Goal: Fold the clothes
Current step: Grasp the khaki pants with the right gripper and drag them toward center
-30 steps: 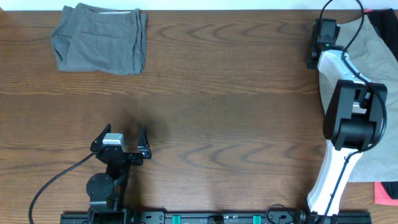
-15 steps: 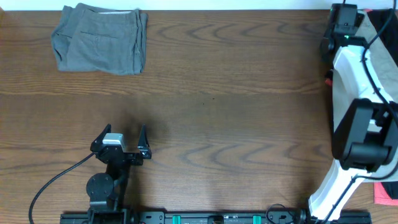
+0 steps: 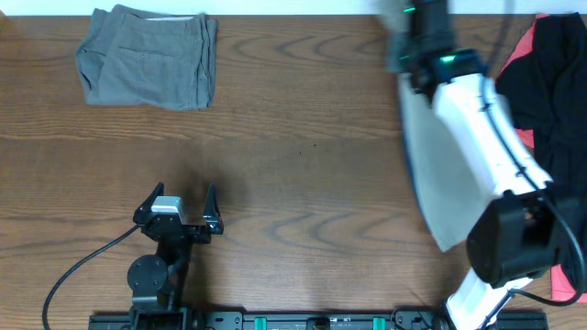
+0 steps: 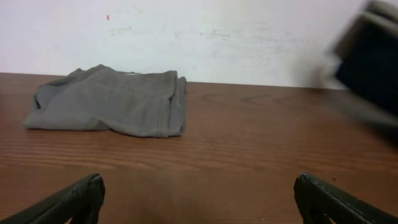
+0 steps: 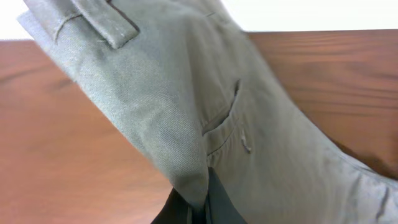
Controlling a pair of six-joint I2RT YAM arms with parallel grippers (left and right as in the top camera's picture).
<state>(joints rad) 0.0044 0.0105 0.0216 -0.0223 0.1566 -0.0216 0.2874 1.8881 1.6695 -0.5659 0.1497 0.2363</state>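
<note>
My right gripper (image 3: pixel 415 38) is shut on light grey trousers (image 3: pixel 438 170) and holds them up over the right part of the table, the cloth hanging under the arm. In the right wrist view the trousers (image 5: pixel 205 106) fill the frame, pinched between the fingers (image 5: pixel 199 208). A folded grey garment (image 3: pixel 147 57) lies at the far left corner, and shows in the left wrist view (image 4: pixel 109 102). My left gripper (image 3: pixel 180 213) is open and empty, resting near the front left; its fingertips (image 4: pixel 199 199) frame bare wood.
A pile of black and red clothes (image 3: pixel 550 64) lies at the far right edge. A pink item (image 3: pixel 569 282) sits at the front right corner. The right arm (image 3: pixel 486 137) stretches across the right side.
My right gripper has swung left from the pile at the right edge, dragging the light grey trousers with it over the table. The left arm has not moved.
</note>
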